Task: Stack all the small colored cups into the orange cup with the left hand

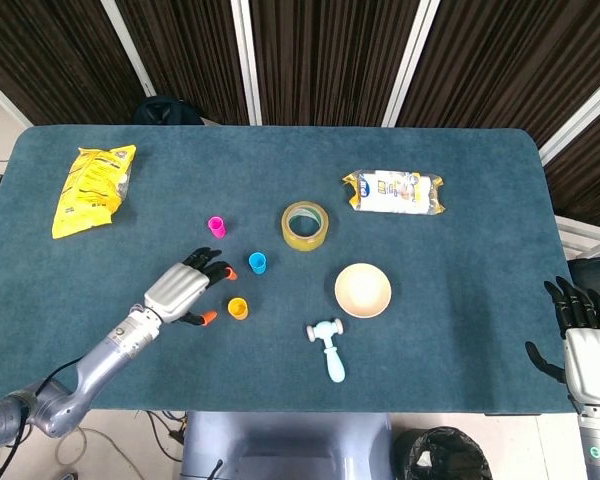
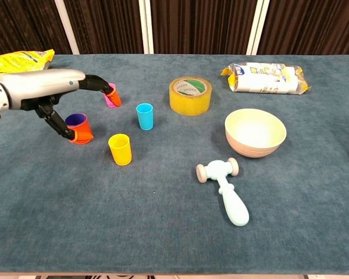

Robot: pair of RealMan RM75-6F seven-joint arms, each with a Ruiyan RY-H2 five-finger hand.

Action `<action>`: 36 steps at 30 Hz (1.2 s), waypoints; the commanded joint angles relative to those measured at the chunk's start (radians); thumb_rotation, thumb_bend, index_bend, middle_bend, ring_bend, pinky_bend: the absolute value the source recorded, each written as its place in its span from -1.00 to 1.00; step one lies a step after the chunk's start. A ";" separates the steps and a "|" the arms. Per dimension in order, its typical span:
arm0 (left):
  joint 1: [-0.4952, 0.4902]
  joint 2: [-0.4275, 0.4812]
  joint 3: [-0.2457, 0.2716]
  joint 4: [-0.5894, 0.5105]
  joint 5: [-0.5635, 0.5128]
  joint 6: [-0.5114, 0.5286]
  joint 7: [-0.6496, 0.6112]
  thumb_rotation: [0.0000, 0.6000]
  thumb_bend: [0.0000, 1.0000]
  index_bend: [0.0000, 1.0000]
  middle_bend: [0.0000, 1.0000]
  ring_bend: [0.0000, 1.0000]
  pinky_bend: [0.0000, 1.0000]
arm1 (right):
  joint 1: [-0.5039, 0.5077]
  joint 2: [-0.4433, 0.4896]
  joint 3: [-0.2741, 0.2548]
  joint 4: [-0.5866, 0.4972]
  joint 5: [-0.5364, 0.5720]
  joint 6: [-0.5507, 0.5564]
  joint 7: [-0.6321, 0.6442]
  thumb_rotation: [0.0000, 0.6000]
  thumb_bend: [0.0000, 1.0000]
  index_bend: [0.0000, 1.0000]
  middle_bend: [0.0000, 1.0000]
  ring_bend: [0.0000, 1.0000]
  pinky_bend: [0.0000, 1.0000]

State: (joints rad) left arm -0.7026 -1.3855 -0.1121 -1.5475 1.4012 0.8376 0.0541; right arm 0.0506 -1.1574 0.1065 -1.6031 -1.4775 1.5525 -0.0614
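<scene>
The left hand (image 2: 43, 87) is seen hovering over the table (image 2: 163, 232) with its fingers spread and nothing grasped, just left of the yellow cup (image 2: 120, 149); in the head view the same hand (image 1: 185, 290) covers the orange cup; in the chest view the orange cup (image 2: 81, 131) is shown upright beneath the fingers, with the purple cup (image 2: 75, 120) nested inside it; the pink cup (image 1: 216, 227) and the blue cup (image 1: 257, 263) are set apart on the cloth, both upright; the right hand (image 1: 578, 325) is held off the table's right edge, fingers apart and empty; a tape roll (image 1: 305, 225), a bowl (image 1: 363, 290) and a toy hammer (image 1: 328, 349) are found nearby.
</scene>
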 commanded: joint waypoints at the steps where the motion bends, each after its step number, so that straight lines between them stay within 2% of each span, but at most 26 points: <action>1: -0.009 -0.015 0.005 0.005 -0.012 -0.013 0.019 1.00 -0.51 -0.48 -0.62 -1.00 -1.00 | 0.000 0.000 0.001 0.000 0.001 0.000 0.002 1.00 -0.35 -0.83 -0.84 -0.74 -0.83; 14: -0.026 -0.073 0.012 0.038 -0.057 -0.027 0.080 1.00 -0.51 -0.34 -0.61 -1.00 -1.00 | -0.002 0.004 0.005 0.000 0.005 0.003 0.013 1.00 -0.35 -0.83 -0.84 -0.73 -0.83; 27: -0.041 -0.130 0.013 0.080 -0.093 -0.027 0.139 1.00 -0.50 -0.30 -0.60 -1.00 -1.00 | -0.004 0.005 0.012 0.003 0.014 0.007 0.017 1.00 -0.35 -0.83 -0.84 -0.74 -0.83; 36: -0.049 -0.147 0.012 0.080 -0.099 -0.020 0.158 1.00 -0.32 -0.10 -0.58 -1.00 -1.00 | -0.004 0.004 0.014 0.004 0.015 0.009 0.017 1.00 -0.35 -0.83 -0.84 -0.74 -0.83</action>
State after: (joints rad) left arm -0.7518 -1.5320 -0.0997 -1.4676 1.3021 0.8170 0.2113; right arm 0.0463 -1.1529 0.1205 -1.5995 -1.4620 1.5613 -0.0441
